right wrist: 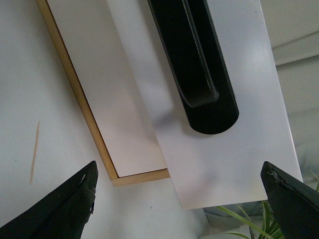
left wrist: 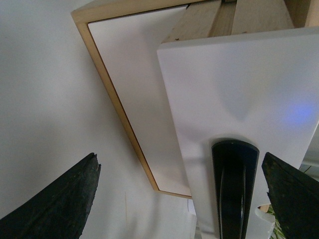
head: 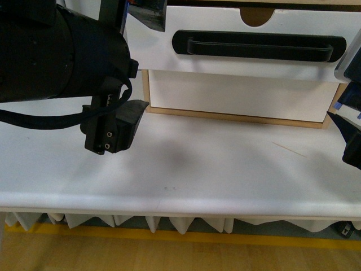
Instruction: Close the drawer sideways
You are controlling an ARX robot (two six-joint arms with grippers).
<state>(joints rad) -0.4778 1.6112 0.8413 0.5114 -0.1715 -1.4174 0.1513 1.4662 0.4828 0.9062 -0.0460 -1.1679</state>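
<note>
The drawer [head: 163, 51] is a wide white front with a long black bar handle [head: 259, 45] and a half-round notch [head: 256, 16]. It stands pulled out of the light-wood cabinet [head: 225, 117], overhanging the table. My left gripper [head: 141, 62] is open at the drawer's left end, one finger [head: 134, 110] below it. My right gripper [head: 347, 101] is open at its right end. In the left wrist view the gripper [left wrist: 179, 158] faces the drawer front [left wrist: 239, 89] and the handle's end [left wrist: 234, 189]. In the right wrist view the gripper [right wrist: 178, 169] faces the drawer's corner [right wrist: 239, 149] and the handle [right wrist: 194, 64].
A plain white drawer front without handle [head: 237, 96] sits shut below, also in the wrist views [left wrist: 134, 89] [right wrist: 109, 99]. The white table [head: 197, 169] runs to a front edge near me. A thin wooden sliver [head: 287, 149] lies on it. Green plant leaves [right wrist: 234, 219] show past the drawer.
</note>
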